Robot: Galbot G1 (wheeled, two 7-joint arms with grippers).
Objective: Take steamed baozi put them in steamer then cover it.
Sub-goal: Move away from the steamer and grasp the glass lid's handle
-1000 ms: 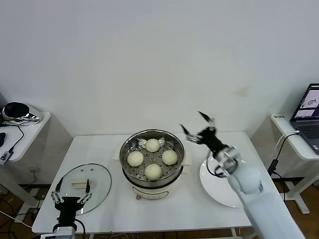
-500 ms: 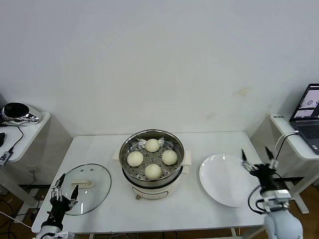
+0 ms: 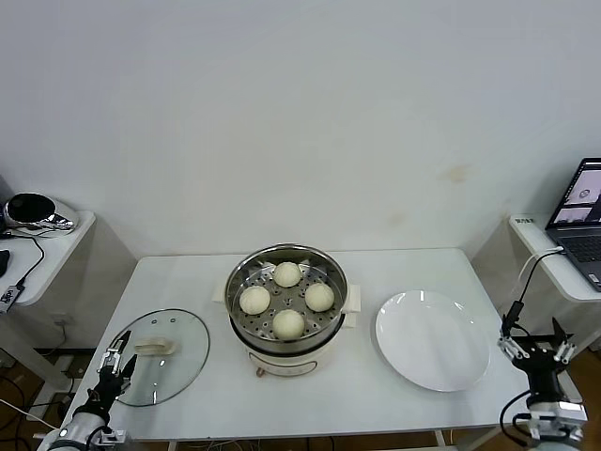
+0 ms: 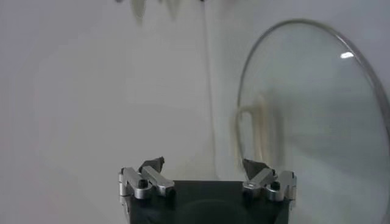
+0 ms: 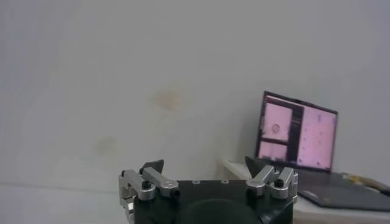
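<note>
Centrally on the white table (image 3: 394, 263) stands the steamer (image 3: 287, 334), uncovered, with four steamed baozi (image 3: 287, 323) resting apart on its perforated tray. To its right lies a white plate (image 3: 433, 340). To its left, the glass cover (image 3: 161, 357) lies flat, handle up. The left gripper (image 3: 116, 359) hovers at the cover's near edge, jaws spread. The right gripper (image 3: 536, 345) sits beyond the table's right edge, jaws spread, holding nothing.

The right gripper (image 3: 536, 341) has pulled back from near the steamer (image 3: 286, 301) to past the table's (image 3: 376, 395) right front corner; the left gripper (image 3: 117, 354) has dropped lower by the cover (image 3: 178, 352)
</note>
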